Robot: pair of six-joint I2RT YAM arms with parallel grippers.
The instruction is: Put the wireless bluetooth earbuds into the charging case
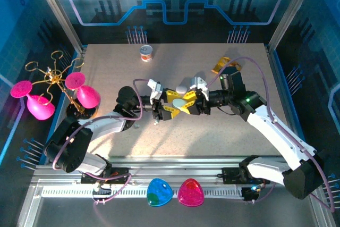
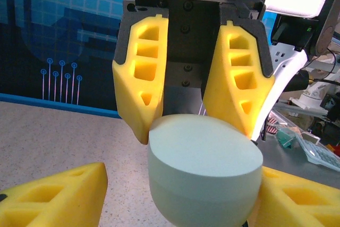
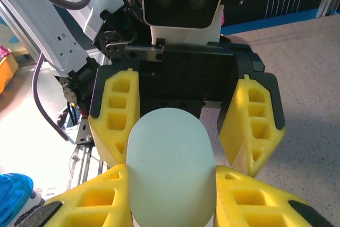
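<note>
One case [image 2: 204,152] — likely light, stiff, slippery — sits pinched by its sides in the right claw [image 3: 170,174], left claw [image 2: 183,179] open around it.

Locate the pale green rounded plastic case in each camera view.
Top external: pale green rounded plastic case at mid-table.
Left wrist: lower centre.
Right wrist: bottom centre.
Shared landmark: the yellow gripper fingers flanking it.

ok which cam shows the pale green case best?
Left wrist: the case is large, top face and side wall both visible. Right wrist shows one rounded face, bottom cropped. Top external: a tiny pale patch.
</note>
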